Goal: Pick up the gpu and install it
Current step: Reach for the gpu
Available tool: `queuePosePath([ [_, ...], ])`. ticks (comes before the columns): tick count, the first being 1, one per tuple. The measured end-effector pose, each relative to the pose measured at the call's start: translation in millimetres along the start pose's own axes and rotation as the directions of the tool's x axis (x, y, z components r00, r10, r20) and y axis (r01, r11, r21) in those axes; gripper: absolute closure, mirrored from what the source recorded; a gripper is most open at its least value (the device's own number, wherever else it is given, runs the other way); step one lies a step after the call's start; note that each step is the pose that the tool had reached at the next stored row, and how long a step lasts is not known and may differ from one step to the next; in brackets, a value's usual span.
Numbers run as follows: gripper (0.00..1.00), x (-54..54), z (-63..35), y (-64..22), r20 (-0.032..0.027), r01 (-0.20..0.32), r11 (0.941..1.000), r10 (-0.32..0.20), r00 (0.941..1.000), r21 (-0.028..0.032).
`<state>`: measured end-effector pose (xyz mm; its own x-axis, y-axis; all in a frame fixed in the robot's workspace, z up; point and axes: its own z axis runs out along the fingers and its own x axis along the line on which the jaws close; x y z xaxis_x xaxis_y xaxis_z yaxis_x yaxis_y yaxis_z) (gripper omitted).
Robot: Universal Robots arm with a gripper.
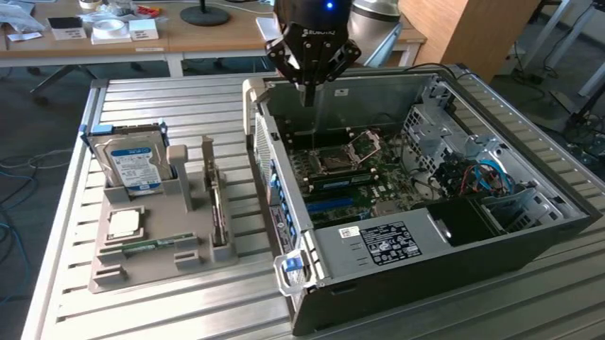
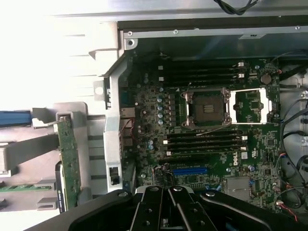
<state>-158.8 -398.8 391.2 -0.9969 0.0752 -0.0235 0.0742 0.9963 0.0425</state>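
Slatted aluminium tabling is carrying the whole work area, with a cluttered wooden desk standing behind it. At the exterior view's left, a grey parts holder is lying on the slats and presenting several components. A hard drive with a blue-and-white label is standing upright at the holder's rear, a pale square chip is lying flat in front of it, and a narrow green memory stick is lying nearer the front edge. The gpu is standing on edge along the side of the holder nearest the case, between grey upright posts, untouched and well apart from the gripper. Moving rightward, an open computer case is lying on its side with the motherboard facing up. In the wrist view its processor socket is showing empty, and a blue expansion slot is sitting just ahead of the fingertips. The gripper is hovering over the rear left corner of the case, with its fingers pressed together and nothing between them. By judgement, the pickup step is in hand and is only at its start: the card is not yet grasped and nothing is seated in the slot. A grasp is calling for parted fingers, travel toward the exterior view's left until the gripper is above the holder, and jaws squared across the card's thin upper edge, since the posts are leaving little room.
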Motion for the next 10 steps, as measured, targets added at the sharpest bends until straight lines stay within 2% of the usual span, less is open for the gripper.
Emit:
queuePosePath([
  [10, 0.89, 9.3, 0.0, -0.7, -0.0001, 0.000, 1.0000, 0.000, 1.0000, 0.0000],
])
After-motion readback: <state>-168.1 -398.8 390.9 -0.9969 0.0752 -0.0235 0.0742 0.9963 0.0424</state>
